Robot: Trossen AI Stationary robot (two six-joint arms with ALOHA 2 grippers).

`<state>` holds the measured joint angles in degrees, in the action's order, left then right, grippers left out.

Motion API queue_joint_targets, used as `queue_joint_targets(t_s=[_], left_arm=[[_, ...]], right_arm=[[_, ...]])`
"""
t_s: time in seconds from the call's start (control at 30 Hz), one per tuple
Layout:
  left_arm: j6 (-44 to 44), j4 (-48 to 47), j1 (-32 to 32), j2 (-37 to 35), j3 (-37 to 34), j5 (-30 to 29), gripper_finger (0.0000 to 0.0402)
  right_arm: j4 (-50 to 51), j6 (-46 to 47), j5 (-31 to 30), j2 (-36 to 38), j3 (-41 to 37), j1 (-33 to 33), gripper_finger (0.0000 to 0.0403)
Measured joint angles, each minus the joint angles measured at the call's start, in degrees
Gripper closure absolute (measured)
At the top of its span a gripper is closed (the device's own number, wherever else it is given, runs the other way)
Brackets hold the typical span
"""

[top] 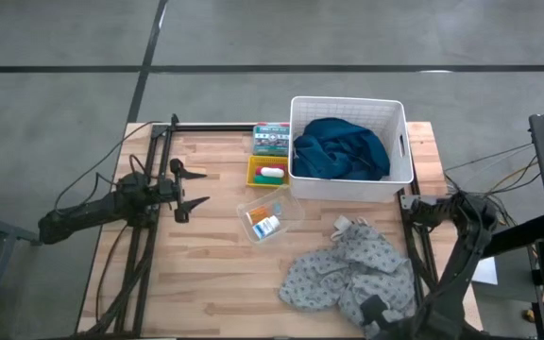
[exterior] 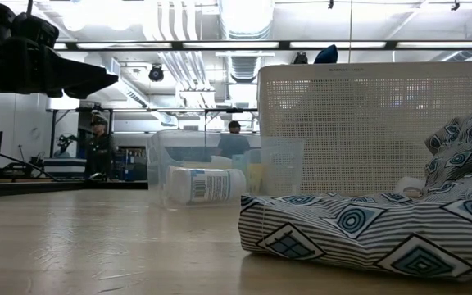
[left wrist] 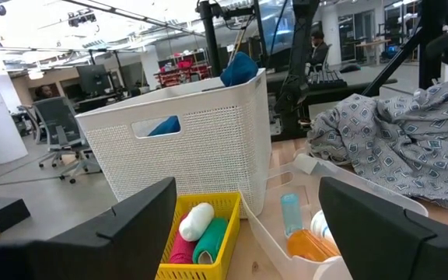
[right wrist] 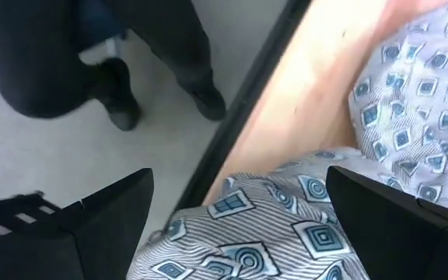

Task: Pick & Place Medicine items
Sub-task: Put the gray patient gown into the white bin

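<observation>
The medicine items lie in two containers at mid-table. A yellow bin (top: 268, 172) (left wrist: 201, 233) holds red, green and white tubes (left wrist: 195, 233). A clear tray (top: 269, 215) holds a small orange pack (left wrist: 311, 244) and a white-and-blue bottle (top: 267, 226) (exterior: 203, 184) lying on its side. My left gripper (top: 195, 188) (left wrist: 247, 233) is open, raised above the table left of both containers and facing them. My right gripper (top: 378, 314) (right wrist: 239, 225) is open above the near edge of the grey dotted cloth (top: 352, 274); I see no touch.
A white perforated basket (top: 349, 146) holding a dark blue cloth (top: 340, 149) stands at the far right. A small printed box (top: 270, 139) sits behind the yellow bin. The grey dotted cloth covers the near right. Bare wood lies near left. A person's legs (right wrist: 131, 62) show beyond the table's edge.
</observation>
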<state>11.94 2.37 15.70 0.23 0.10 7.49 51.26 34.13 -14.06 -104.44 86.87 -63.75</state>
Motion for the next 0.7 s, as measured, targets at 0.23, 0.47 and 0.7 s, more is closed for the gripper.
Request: queue_joint_targets(t_s=[0.23, 0.47, 0.7], left_arm=[[0.0, 0.0, 0.0, 0.0, 0.0, 0.0, 0.0081], [0.0, 0.0, 0.0, 0.0, 0.0, 0.0, 0.0081], [0.0, 0.0, 0.0, 0.0, 0.0, 0.0, 0.0081]], right_arm=[[3.2, 1.4, 0.4, -3.3, -0.1, 0.1, 0.0023], [12.2, 1.4, 0.5, -5.6, -0.3, 2.1, 0.0023], [24.1, 0.9, 0.5, -7.6, -0.3, 5.2, 0.0023]])
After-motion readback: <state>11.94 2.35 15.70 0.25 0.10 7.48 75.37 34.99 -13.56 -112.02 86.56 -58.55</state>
